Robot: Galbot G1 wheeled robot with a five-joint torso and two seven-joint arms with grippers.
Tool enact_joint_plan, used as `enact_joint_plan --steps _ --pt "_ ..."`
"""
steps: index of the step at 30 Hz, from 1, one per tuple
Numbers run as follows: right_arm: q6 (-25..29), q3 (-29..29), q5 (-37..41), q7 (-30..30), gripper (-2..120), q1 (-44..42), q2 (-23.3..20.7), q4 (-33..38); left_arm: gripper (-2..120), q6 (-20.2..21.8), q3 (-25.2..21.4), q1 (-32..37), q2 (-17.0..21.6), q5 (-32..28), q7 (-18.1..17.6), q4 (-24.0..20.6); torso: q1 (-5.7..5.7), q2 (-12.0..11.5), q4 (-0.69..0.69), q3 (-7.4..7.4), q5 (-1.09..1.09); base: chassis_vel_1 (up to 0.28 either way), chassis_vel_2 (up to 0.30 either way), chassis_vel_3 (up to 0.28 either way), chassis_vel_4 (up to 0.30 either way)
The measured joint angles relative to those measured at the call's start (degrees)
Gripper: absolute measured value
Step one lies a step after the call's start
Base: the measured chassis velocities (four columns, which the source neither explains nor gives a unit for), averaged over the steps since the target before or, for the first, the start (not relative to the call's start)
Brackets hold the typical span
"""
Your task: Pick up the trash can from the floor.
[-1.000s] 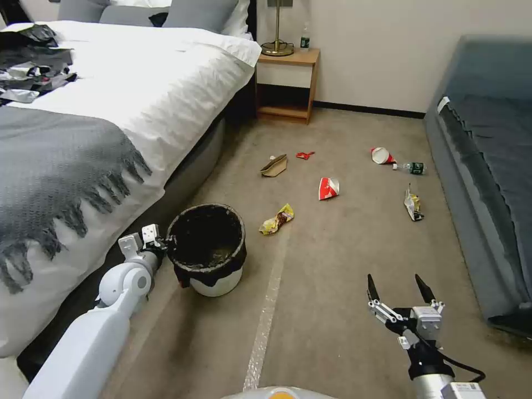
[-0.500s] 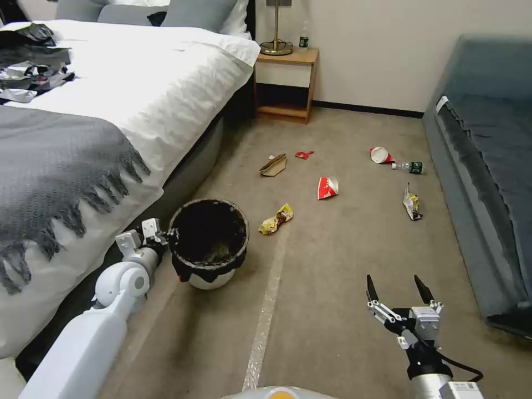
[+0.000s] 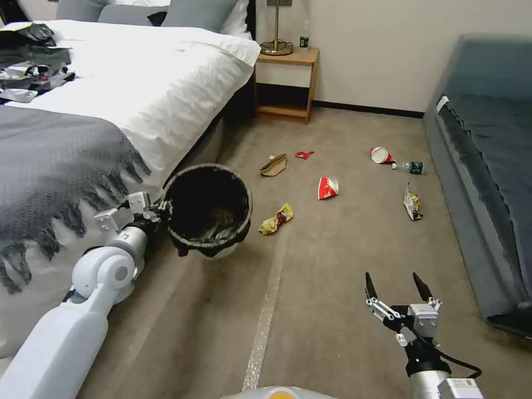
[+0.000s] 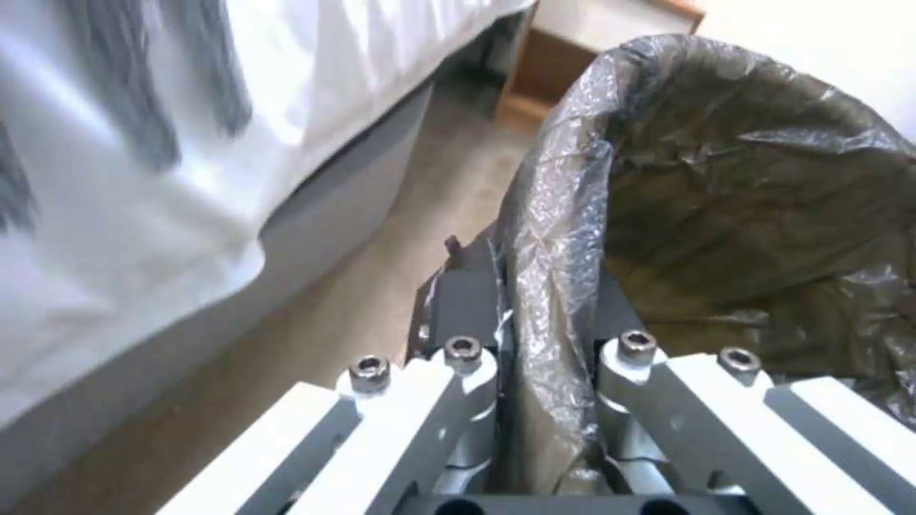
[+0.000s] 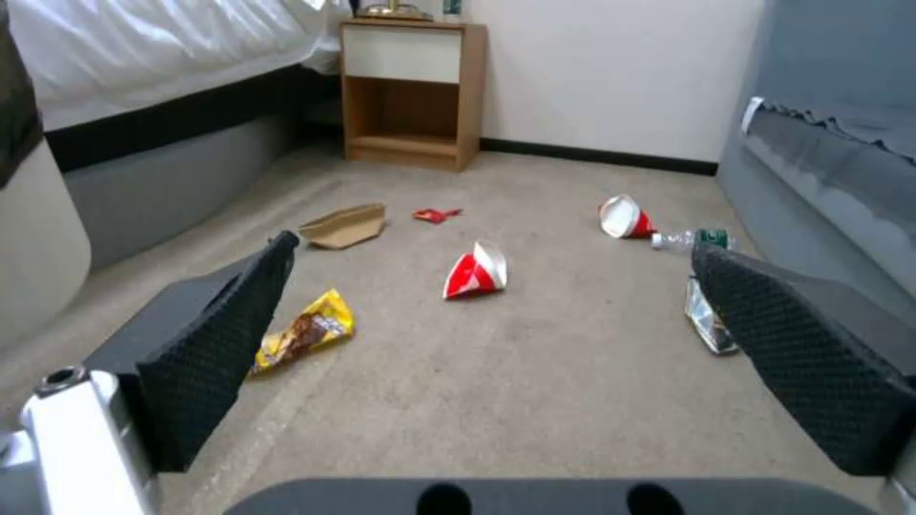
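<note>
Black-bagged trash can (image 3: 208,210), by the bed's edge, clear of the floor (image 3: 332,277): our left gripper (image 4: 534,357) fingers pinch its rim, right gripper (image 3: 398,288) fingers wide, idle; lift step, next needs a steady, level hold.

We see from the head down and forward across the floor (image 3: 343,266). Left wrist sits tight against the trash can (image 4: 726,214) rim. Right wrist looks low along the carpet; both share the litter.
</note>
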Motion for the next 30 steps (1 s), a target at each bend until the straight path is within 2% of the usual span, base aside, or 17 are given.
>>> enact_joint_plan --steps 13,30 --pt "-0.04 0.1 -0.07 0.03 100 -0.17 0.14 0.78 6 -0.19 -1.0 -0.55 -0.74 -0.14 0.1 -4.47 0.0 0.0 0.0 0.0 0.0 0.0 0.0 0.0 0.0" --pt "0.04 0.08 -0.22 -0.1 100 -0.58 0.54 1.31 6 -0.11 -0.99 -0.62 -1.65 -0.17 0.14 -5.17 0.0 0.0 -0.01 0.0 0.0 0.0 0.0 0.0 0.0"
